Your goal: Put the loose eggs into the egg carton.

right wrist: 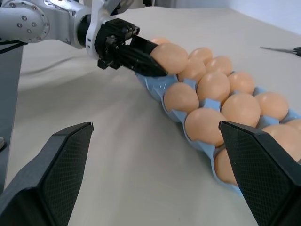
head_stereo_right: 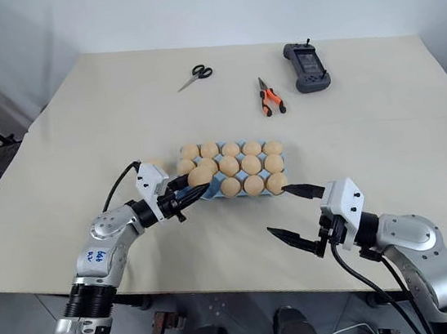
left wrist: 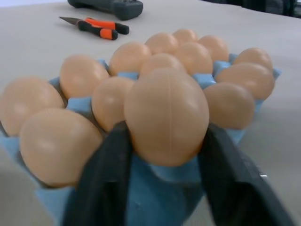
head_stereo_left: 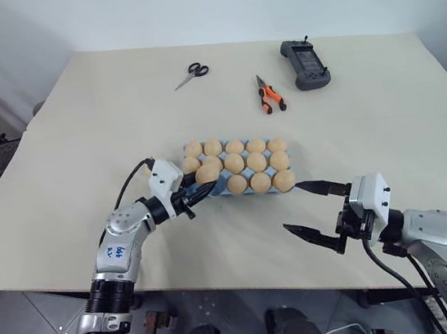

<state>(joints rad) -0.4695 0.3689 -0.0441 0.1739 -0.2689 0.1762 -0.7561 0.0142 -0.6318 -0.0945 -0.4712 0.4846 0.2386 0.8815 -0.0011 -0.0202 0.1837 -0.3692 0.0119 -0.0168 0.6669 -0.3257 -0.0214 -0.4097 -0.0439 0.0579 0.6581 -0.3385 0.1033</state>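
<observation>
The light blue egg carton [head_stereo_left: 220,187] lies mid-table, its cups filled with pale tan eggs [head_stereo_left: 257,162]. My left gripper [head_stereo_left: 205,183] reaches in level from the left and is shut on one more egg [left wrist: 167,115]. That egg sits between both black fingers [left wrist: 106,179] at the carton's near row, second cup from the left. I cannot tell whether it rests in the cup. My right gripper [head_stereo_left: 291,206] stands open and empty, just off the carton's near right corner, with one fingertip close to the corner egg [head_stereo_left: 284,179].
Scissors [head_stereo_left: 191,74], orange-handled pliers [head_stereo_left: 268,95] and a grey handheld device [head_stereo_left: 304,63] lie at the far side of the beige table [head_stereo_left: 81,153]. The table's front edge runs just behind both wrists.
</observation>
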